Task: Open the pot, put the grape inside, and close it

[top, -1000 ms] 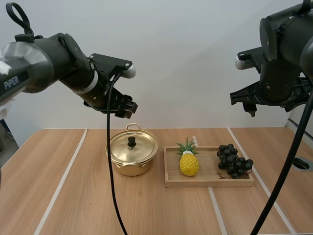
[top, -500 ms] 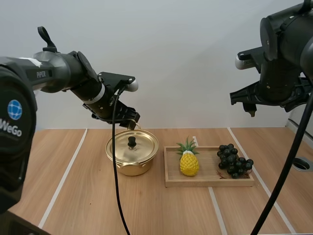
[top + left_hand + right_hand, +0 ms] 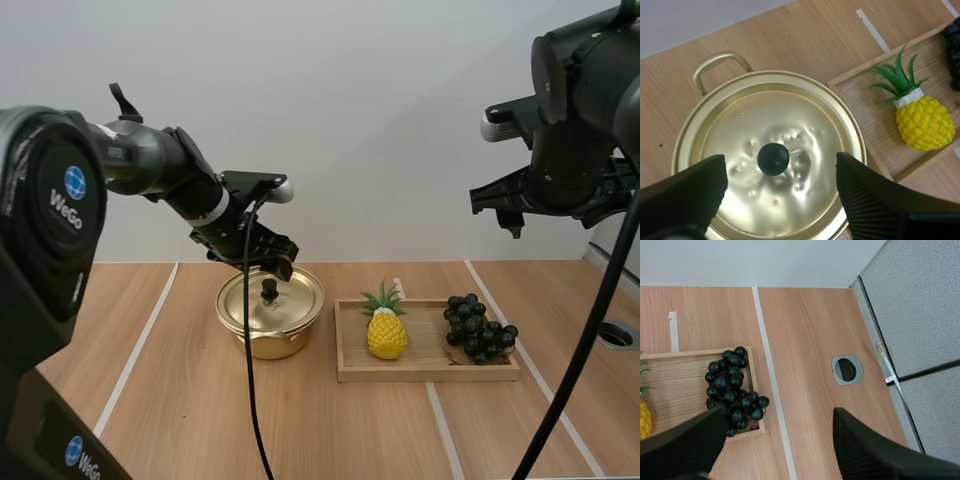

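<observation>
A gold pot (image 3: 270, 318) with its lid on and a black knob (image 3: 269, 290) stands left of a wooden tray (image 3: 430, 372). The dark grape bunch (image 3: 480, 328) lies at the tray's right end. My left gripper (image 3: 266, 256) hovers just above the lid's back edge. In the left wrist view it (image 3: 780, 167) is open, its fingers (image 3: 685, 192) either side of the knob (image 3: 773, 159) and above it. My right arm (image 3: 580, 130) is held high over the table's right side. The right gripper (image 3: 777, 427) is open, far above the grapes (image 3: 732, 395).
A toy pineapple (image 3: 386, 330) stands at the tray's left end, close to the pot. White tape lines (image 3: 130, 370) run across the wooden table. A round metal grommet hole (image 3: 847, 369) sits near the table's right edge, beside a grey partition.
My left gripper has come down and to the right, from above and left of the pot to just over its lid. The right arm has stayed still.
</observation>
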